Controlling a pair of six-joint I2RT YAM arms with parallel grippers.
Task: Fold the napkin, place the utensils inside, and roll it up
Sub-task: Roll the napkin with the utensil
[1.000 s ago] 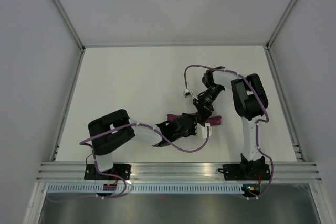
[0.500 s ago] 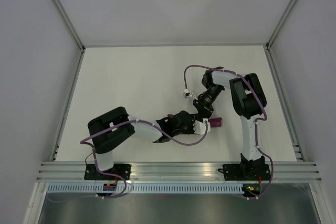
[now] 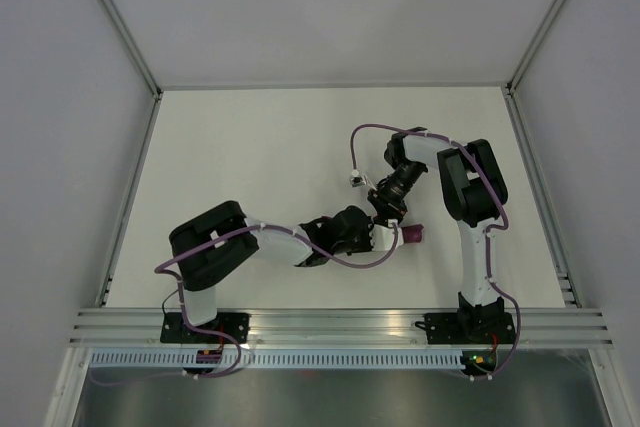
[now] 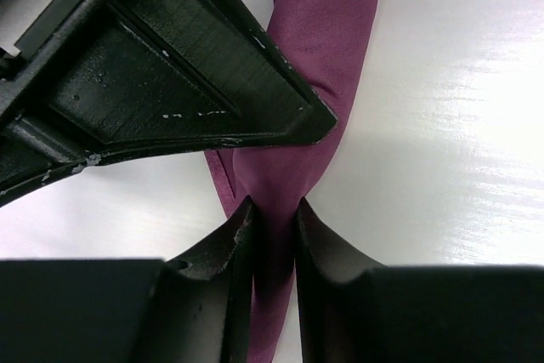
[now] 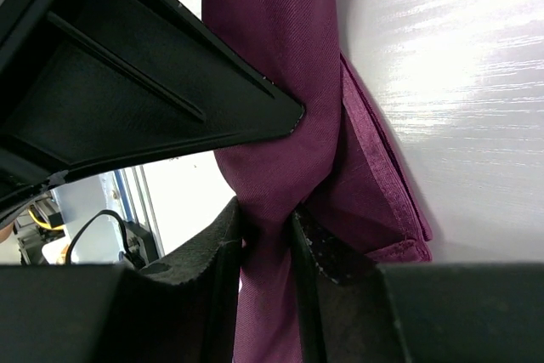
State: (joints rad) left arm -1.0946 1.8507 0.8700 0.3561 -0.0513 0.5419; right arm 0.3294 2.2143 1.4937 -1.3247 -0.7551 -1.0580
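The purple napkin (image 3: 410,235) is a narrow rolled bundle near the table's middle right, mostly covered by both grippers. My left gripper (image 3: 372,237) is shut on the napkin (image 4: 316,57), which is pinched between its fingers (image 4: 234,244). My right gripper (image 3: 386,217) is shut on the same napkin (image 5: 280,57), with cloth squeezed between its fingers (image 5: 319,244). Folded hemmed layers (image 5: 378,184) stick out to the right of the pinch. The two grippers sit close together, tip to tip.
A small white connector (image 3: 356,179) on the purple cable (image 3: 362,137) hangs above the table behind the grippers. Metal rails (image 3: 330,322) run along the near edge. White walls (image 3: 60,127) enclose the table.
My left gripper has closed further, staying beside the right gripper. The visible part of the napkin has shrunk to a short stub at the right.
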